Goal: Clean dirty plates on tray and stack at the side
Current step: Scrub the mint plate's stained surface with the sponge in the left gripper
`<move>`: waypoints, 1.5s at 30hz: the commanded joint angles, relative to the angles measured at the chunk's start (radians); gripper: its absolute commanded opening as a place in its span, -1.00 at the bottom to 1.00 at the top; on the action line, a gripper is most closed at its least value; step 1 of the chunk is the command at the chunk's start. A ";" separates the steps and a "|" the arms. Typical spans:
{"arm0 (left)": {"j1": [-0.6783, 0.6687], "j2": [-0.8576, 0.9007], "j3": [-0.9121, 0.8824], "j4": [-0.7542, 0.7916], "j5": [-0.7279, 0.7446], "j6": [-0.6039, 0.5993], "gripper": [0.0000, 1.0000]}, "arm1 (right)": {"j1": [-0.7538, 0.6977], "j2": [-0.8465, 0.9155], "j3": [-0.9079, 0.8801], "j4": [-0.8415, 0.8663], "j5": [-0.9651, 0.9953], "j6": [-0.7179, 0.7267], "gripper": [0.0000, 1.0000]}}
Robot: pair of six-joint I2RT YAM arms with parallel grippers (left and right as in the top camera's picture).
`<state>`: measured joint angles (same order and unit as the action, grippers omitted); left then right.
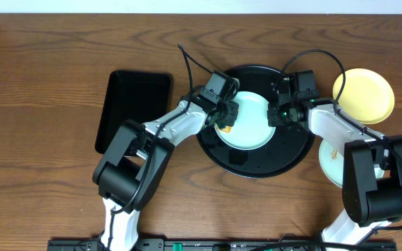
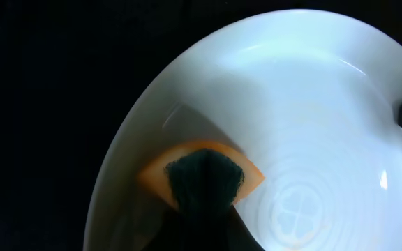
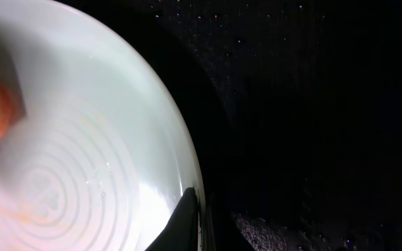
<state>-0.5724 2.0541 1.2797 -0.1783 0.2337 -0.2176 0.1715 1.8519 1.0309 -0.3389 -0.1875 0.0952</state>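
A pale mint-white plate (image 1: 251, 125) lies inside the round black tray (image 1: 288, 155), a little toward 9 o'clock of its centre. The left gripper (image 1: 226, 117) is clenched on an orange sponge (image 2: 201, 171) with a dark green scouring face, pressed to the plate near its 9 o'clock rim. The right gripper (image 1: 276, 115) is closed at the 3 o'clock rim, apparently pinching it to steady the plate. Off the tray, on the wooden table (image 1: 47, 70), a pale yellow plate (image 1: 363, 95) rests at 2 o'clock and a second mint plate (image 1: 329, 162) at 4 o'clock, partly under the right arm; a rectangular black tray (image 1: 132, 111) lies at 9 o'clock. The scrubbing step looks to be in hand; next, the sponge must lift clear so the plate can go to the side.
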 commanded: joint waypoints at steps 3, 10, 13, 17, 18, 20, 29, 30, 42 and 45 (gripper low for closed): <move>0.000 0.104 0.000 -0.020 0.054 -0.032 -0.85 | 0.006 0.013 -0.006 -0.005 0.003 -0.006 -0.97; 0.001 0.121 -0.003 -0.069 0.099 -0.050 -0.85 | 0.006 0.013 -0.006 -0.005 0.003 -0.006 -0.97; 0.001 0.121 -0.019 -0.082 0.099 -0.050 -0.85 | 0.006 0.013 -0.006 -0.005 0.003 -0.006 -0.98; 0.001 0.121 -0.054 -0.072 0.099 -0.050 -0.85 | 0.006 0.013 -0.006 -0.005 0.003 -0.006 -0.98; 0.001 0.121 -0.069 -0.058 0.099 -0.050 -0.85 | 0.006 0.013 -0.006 -0.005 0.003 -0.006 -0.97; 0.001 0.121 -0.086 -0.046 0.099 -0.052 -0.85 | 0.006 0.013 -0.006 -0.005 0.003 -0.006 -0.98; 0.001 0.122 -0.103 -0.029 0.211 -0.097 -0.85 | 0.006 0.013 -0.006 -0.006 0.003 -0.006 -0.98; 0.000 0.122 -0.104 -0.029 0.217 -0.103 -0.85 | 0.006 0.013 -0.006 -0.007 0.003 -0.006 -0.98; 0.000 0.122 -0.147 0.030 0.317 -0.118 -0.85 | 0.006 0.013 -0.006 -0.009 0.003 -0.006 -0.97; 0.002 0.122 -0.147 0.109 0.385 -0.144 -0.85 | 0.006 0.013 -0.006 -0.008 0.003 -0.006 -0.97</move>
<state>-0.5568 2.0750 1.2030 -0.0605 0.5880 -0.3271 0.1715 1.8519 1.0309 -0.3389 -0.1871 0.0952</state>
